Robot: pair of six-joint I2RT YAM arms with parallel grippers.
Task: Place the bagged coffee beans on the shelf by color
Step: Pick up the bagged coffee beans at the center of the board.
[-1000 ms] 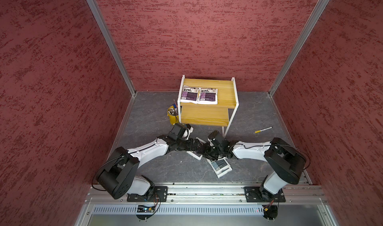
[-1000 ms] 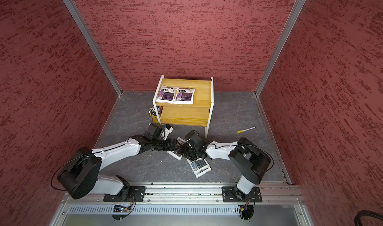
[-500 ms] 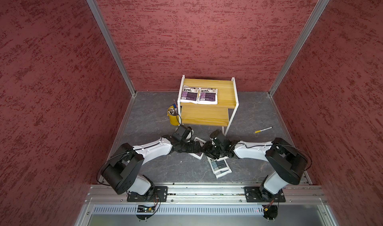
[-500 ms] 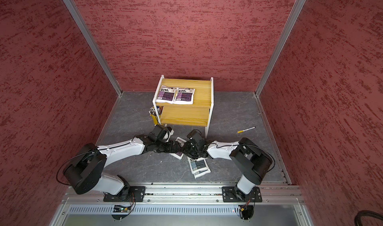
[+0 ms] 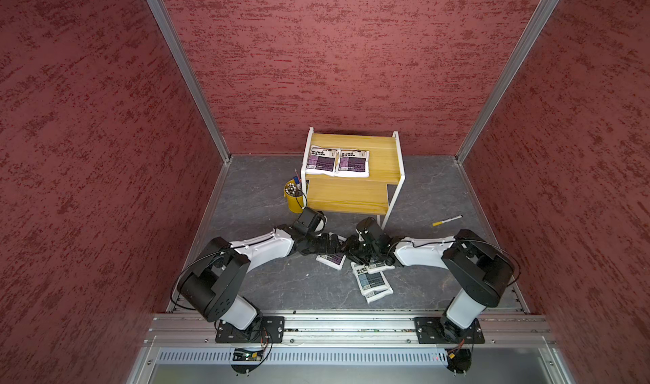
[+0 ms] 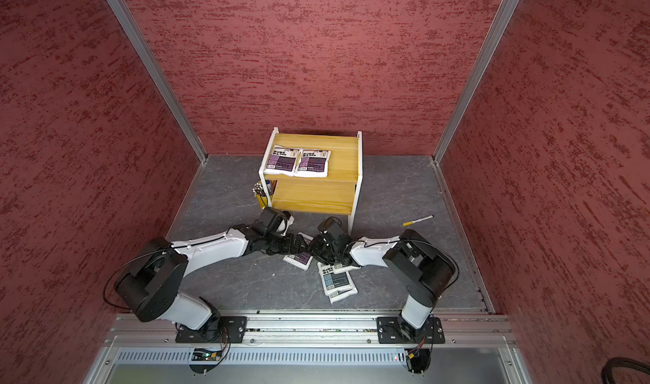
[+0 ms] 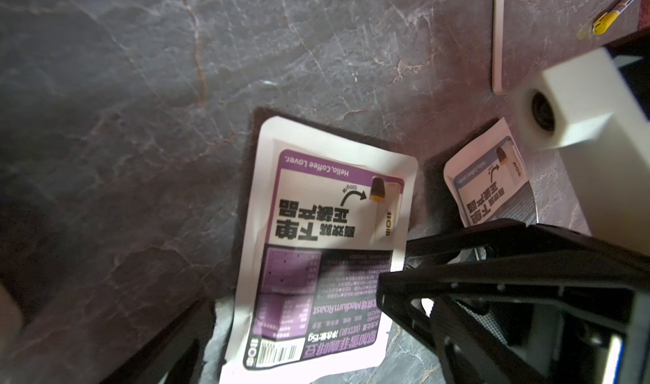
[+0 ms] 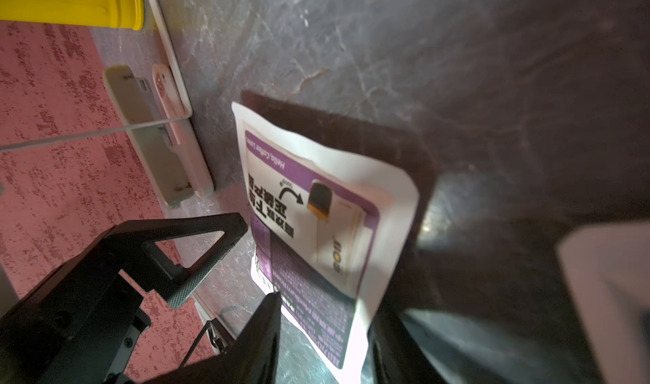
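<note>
Grey stone floor (image 5: 267,188): both arms are at the third purple pouch (image 5: 330,259) lying there, left gripper (image 5: 332,244) gaping, right gripper (image 5: 351,249) narrowing (grip: cannot tell); once lifted, it should join two purple pouches (image 5: 320,161) atop the shelf (image 5: 383,153)

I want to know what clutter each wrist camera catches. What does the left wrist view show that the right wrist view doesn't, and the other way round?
Only the left wrist view shows the yellow marker pen. Only the right wrist view shows the yellow pen bucket and a pale oblong case. Both show the purple pouch, the grey floor and a white leg of the shelf.
</note>
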